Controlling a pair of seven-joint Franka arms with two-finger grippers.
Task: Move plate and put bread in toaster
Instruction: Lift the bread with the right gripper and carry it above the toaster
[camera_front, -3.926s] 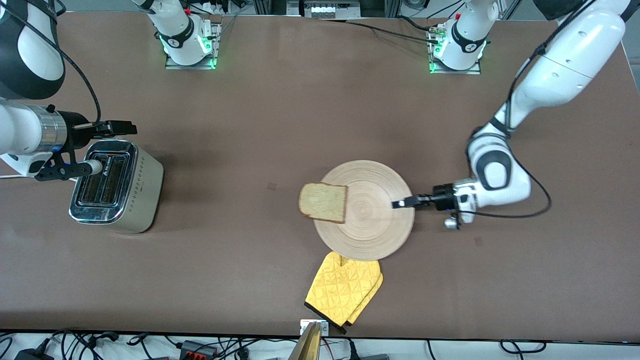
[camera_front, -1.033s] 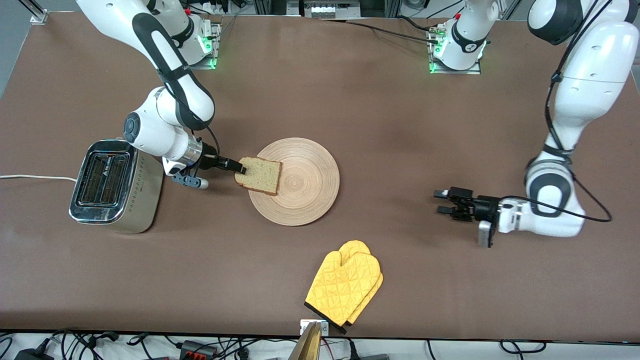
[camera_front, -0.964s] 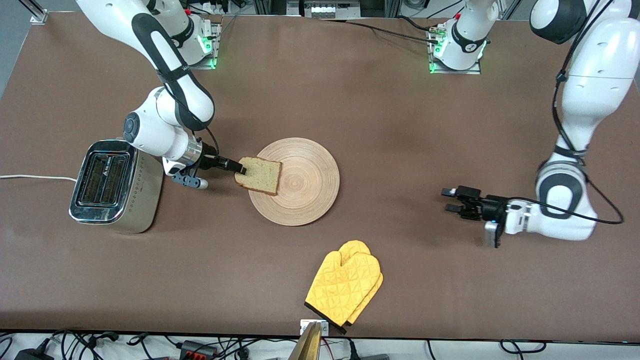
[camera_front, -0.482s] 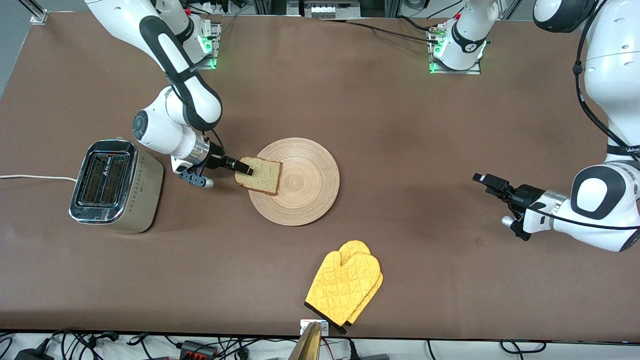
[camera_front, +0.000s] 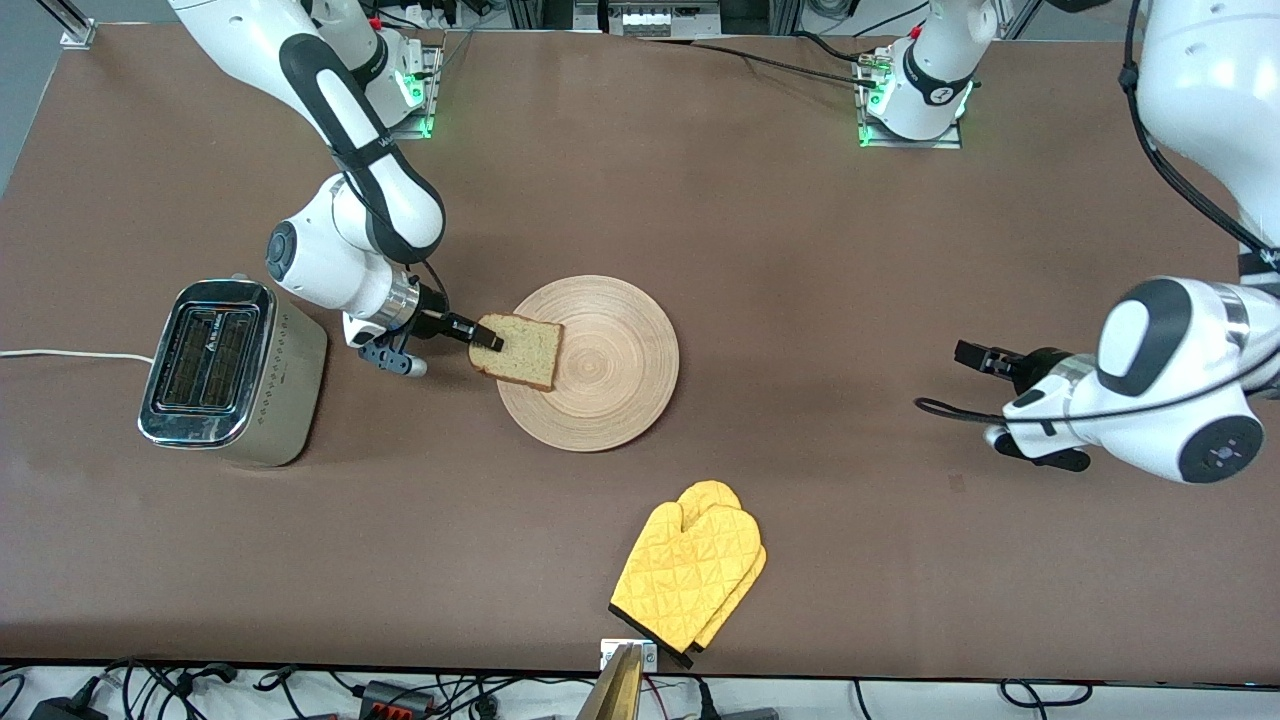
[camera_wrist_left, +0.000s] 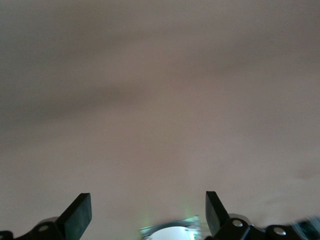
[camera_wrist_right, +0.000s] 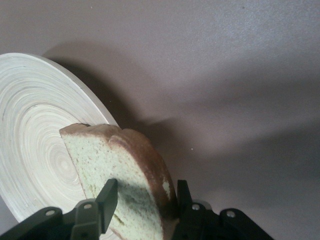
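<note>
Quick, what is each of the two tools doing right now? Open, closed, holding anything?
Left tool: open, holding nothing, over bare table.
Right tool: fingers on both sides of the bread at the plate edge; they are closing but do not grip it yet.

I am seeing a yellow quilted oven mitt (camera_front: 689, 572) lying flat on the brown tabletop (camera_front: 640, 200), close to the edge nearest the front camera. Cables (camera_front: 400, 693) are trailing along the strip below that edge.
</note>
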